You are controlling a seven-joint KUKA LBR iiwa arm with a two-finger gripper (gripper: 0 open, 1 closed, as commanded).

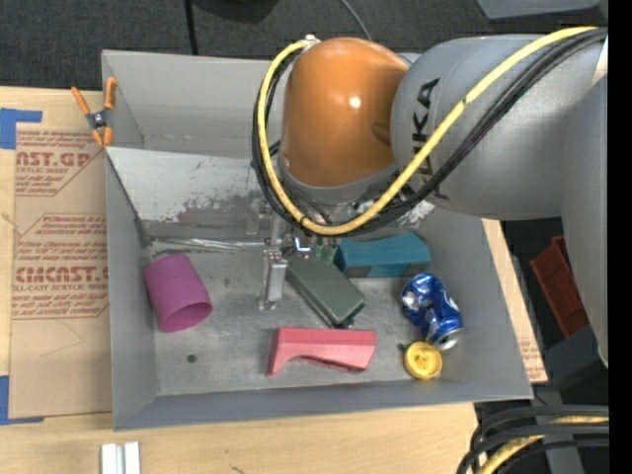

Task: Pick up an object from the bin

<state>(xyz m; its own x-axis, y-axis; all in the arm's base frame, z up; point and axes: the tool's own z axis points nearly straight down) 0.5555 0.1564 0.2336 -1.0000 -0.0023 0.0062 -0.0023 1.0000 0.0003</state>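
A KUKA arm (513,136) reached in from the right over the grey metal bin (123,294), its orange cover (341,107) and a loop of yellow and black cables (263,136) hiding much of the bin's back half. Below the cover the gripper (272,282) stood low near the middle of the floor, just beside the left end of a dark green block (328,294). The block lay flat and slantwise, its upper end lost in the shadow under the wrist. How far the pincer was open could not be told, since most of it was masked by the wrist above. Nothing could be seen in its hold, and whether it touched the block was unclear. A teal block (383,255) lay just behind the green one, its left and upper edges cut off by the arm. To the right, near the bin's right wall, lay a crushed blue can (432,307), with a small yellow round thing (424,360) just in front of it, too small to identify. A pink wedge (323,350) rested along the front of the floor, close to the green block's lower end. Well apart at the left, a magenta cup (176,291) lay on its side with its open mouth turned towards the front wall.
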